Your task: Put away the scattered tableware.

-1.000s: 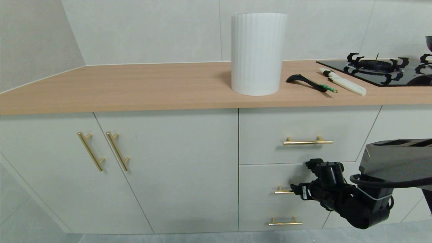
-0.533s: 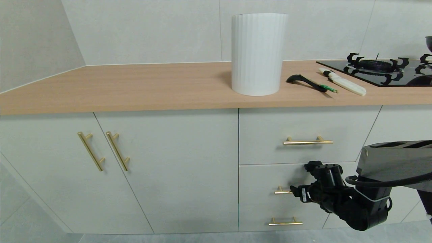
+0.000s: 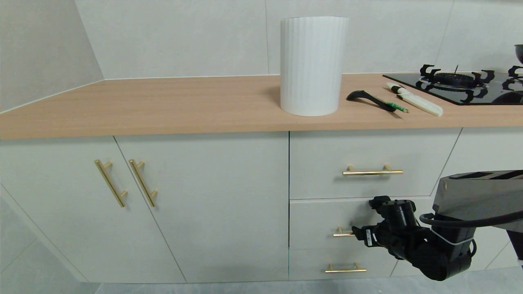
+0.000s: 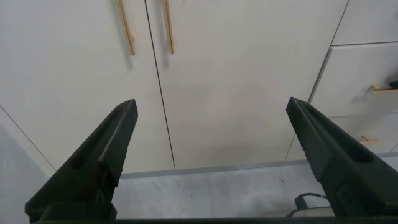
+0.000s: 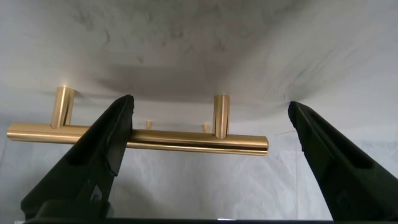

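Note:
On the wooden counter (image 3: 163, 102) lie a black spoon with a green handle end (image 3: 372, 99) and a white knife (image 3: 416, 102), beside a tall white ribbed container (image 3: 311, 65). Low down at the cabinet front, my right gripper (image 3: 356, 232) is at the gold handle (image 3: 341, 234) of the middle drawer (image 3: 314, 220). In the right wrist view the gripper (image 5: 210, 104) is open, and the handle bar (image 5: 155, 142) runs across close in front of its fingers. My left gripper (image 4: 211, 102) is open and holds nothing, facing the cabinet doors (image 4: 236, 81) above the floor.
A black gas hob (image 3: 457, 83) sits at the counter's right end. Top drawer handle (image 3: 372, 172) and bottom drawer handle (image 3: 345, 269) lie above and below the right gripper. Two cabinet doors with gold handles (image 3: 126, 181) are to the left.
The right gripper and the middle drawer's handle have shifted slightly downward in the head view; the drawer front seems to have come out a little. The tableware has not moved.

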`<state>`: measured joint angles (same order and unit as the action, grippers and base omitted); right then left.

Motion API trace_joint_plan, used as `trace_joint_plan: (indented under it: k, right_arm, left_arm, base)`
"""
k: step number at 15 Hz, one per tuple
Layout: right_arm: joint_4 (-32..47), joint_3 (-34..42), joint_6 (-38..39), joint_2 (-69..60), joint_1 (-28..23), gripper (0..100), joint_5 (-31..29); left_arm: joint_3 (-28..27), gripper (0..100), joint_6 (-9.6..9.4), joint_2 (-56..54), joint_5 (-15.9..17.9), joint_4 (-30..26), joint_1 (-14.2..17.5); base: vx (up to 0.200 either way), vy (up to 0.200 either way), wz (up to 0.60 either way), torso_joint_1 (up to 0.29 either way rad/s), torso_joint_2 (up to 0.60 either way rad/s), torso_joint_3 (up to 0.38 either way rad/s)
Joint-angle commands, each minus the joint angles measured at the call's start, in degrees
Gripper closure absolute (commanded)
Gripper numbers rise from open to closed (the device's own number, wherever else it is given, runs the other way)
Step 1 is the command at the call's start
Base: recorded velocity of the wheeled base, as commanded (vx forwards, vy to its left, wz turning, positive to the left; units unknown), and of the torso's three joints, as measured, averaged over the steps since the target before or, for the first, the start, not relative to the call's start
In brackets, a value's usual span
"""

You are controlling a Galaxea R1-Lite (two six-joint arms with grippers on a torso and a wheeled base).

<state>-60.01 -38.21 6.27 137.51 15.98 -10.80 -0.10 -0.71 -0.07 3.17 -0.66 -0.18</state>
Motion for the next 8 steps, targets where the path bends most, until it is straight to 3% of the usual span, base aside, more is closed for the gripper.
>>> trace_joint_plan:
  k: [1, 3, 8]
  right_arm:
    - [0.16, 0.59, -0.20, -0.22, 0.01, 0, -0.01]
    - [0.78, 1.91, -1.43, -2.95, 0.10, 0, 0.08]
    - [20.20, 3.31, -2.31, -20.88, 2.65, 0, 1.13]
  left_arm:
    - [0.01, 0, 0.00, 0.07, -0.01, -0.04, 0.01]
    - [0.01, 0, 0.00, 0.07, -0.01, -0.04, 0.01]
    - [0.01, 0, 0.00, 0.07, -0.01, -0.04, 0.01]
  base:
    - [0.000, 0.000, 0.00, 0.000, 0.00, 0.000]
    - [0.000, 0.000, 0.00, 0.000, 0.00, 0.000]
    - [0.000, 0.000, 0.00, 0.000, 0.00, 0.000]
